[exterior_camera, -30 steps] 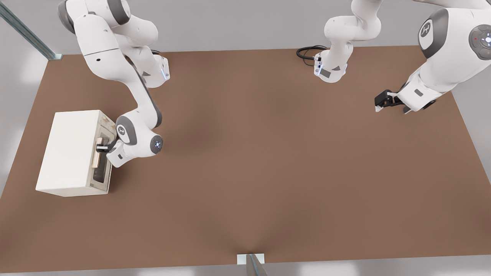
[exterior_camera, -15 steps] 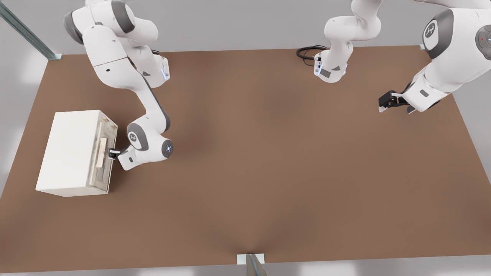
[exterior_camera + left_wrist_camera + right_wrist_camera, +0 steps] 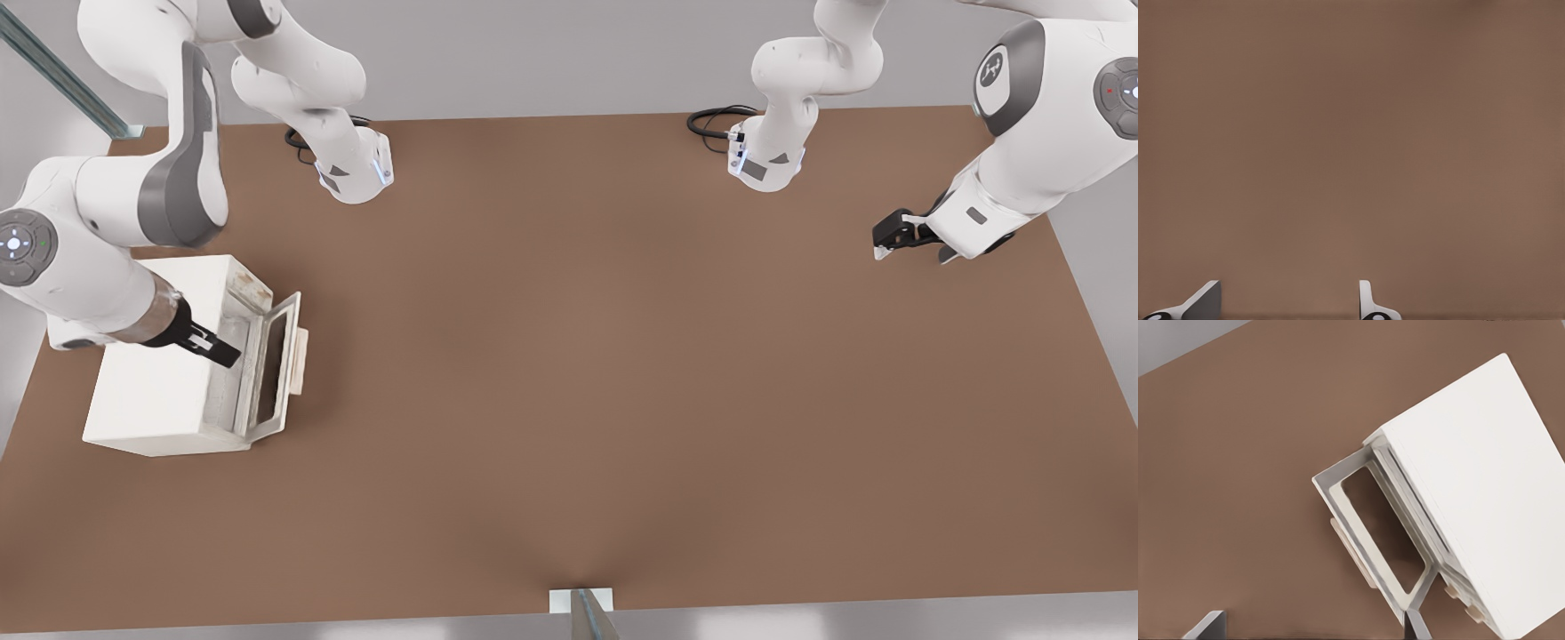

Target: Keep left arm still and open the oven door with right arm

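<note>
The cream-white box oven (image 3: 160, 391) stands at the front view's left. Its oven door (image 3: 277, 360) hangs partly open, tilted outward from the top, with the pale tan handle (image 3: 302, 348) on its outer face. My gripper (image 3: 222, 354) hovers over the oven's top edge just behind the door and holds nothing. In the right wrist view the oven (image 3: 1478, 493), the ajar door (image 3: 1331, 487) and its handle (image 3: 1351, 550) lie below, and my gripper (image 3: 1311, 627) is open with its fingertips (image 3: 1205, 625) far apart.
The brown table (image 3: 622, 400) stretches to the front view's right. The two arm bases (image 3: 356, 173) (image 3: 765, 160) stand near the far edge, with a black cable (image 3: 711, 120) beside one. The parked arm's gripper (image 3: 889, 236) hangs at the far right.
My gripper left the handle on the door's front, and the arm swung up and over to the oven's top. The door went from shut to partly open.
</note>
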`<state>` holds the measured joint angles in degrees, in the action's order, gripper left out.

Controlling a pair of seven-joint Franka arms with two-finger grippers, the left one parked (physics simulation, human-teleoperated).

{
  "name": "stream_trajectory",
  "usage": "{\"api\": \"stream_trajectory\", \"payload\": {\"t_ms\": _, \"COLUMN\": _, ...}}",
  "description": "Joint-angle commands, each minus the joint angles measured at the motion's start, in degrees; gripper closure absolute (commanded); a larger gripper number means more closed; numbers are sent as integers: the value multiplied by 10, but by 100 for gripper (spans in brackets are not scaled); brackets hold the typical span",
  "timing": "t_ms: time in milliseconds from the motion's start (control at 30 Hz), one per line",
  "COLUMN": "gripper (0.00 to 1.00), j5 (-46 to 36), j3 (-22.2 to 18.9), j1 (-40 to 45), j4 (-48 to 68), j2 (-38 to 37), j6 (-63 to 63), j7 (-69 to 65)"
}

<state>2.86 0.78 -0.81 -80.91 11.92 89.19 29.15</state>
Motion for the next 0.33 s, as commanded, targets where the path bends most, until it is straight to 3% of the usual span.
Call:
{"api": "stream_trajectory", "payload": {"t_ms": 0, "gripper": 0, "j5": -35, "j3": -2, "j1": -4, "j4": -2, "j2": -4, "j6": 29, "j7": -321}}
{"api": "stream_trajectory", "payload": {"t_ms": 300, "gripper": 0, "j5": -27, "j3": -2, "j1": 1, "j4": -3, "j2": -4, "j6": 34, "j7": -323}}
